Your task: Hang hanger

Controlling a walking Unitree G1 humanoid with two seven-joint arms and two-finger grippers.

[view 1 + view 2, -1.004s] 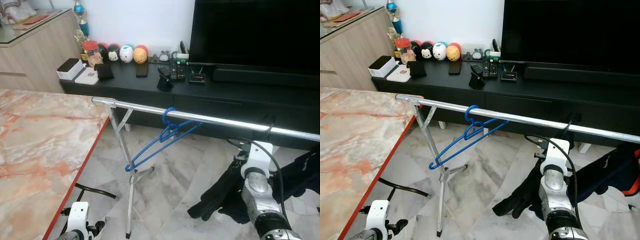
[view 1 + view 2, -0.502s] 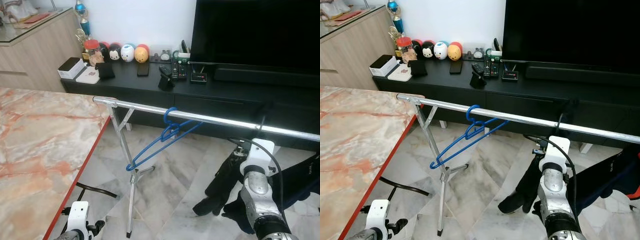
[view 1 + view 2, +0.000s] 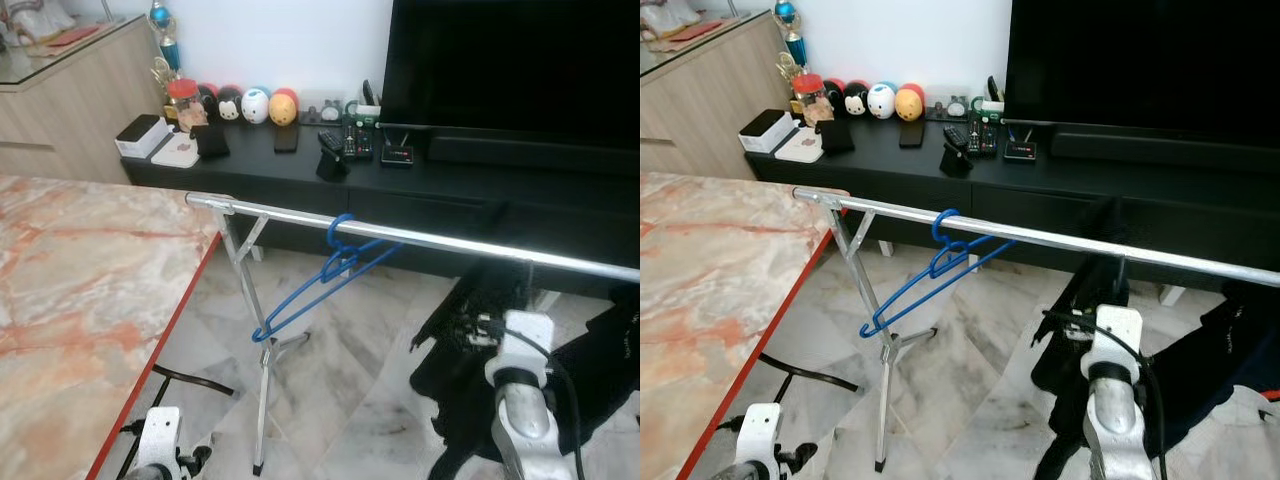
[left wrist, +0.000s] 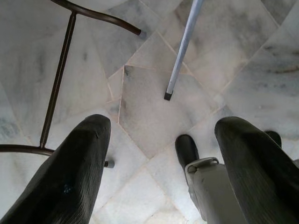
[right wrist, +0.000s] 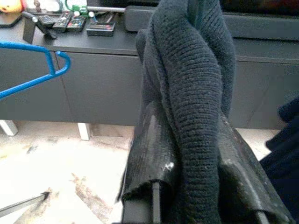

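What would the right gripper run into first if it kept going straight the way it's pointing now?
The right gripper, shut on a dark knitted garment, points toward the black TV cabinet. The silver rail probably lies nearer, so the lifted garment might meet it first, though depth is unclear.

Both eye views look forward and down from the head at the rail (image 3: 420,239), the TV unit (image 3: 300,165) behind it and the floor (image 3: 970,350), sharing nearly the whole scene with a slight sideways offset. The left wrist view looks straight down, close to the floor, past the rack's leg (image 4: 181,49). The right wrist view faces the TV unit, very close to a dark knit garment (image 5: 191,93).
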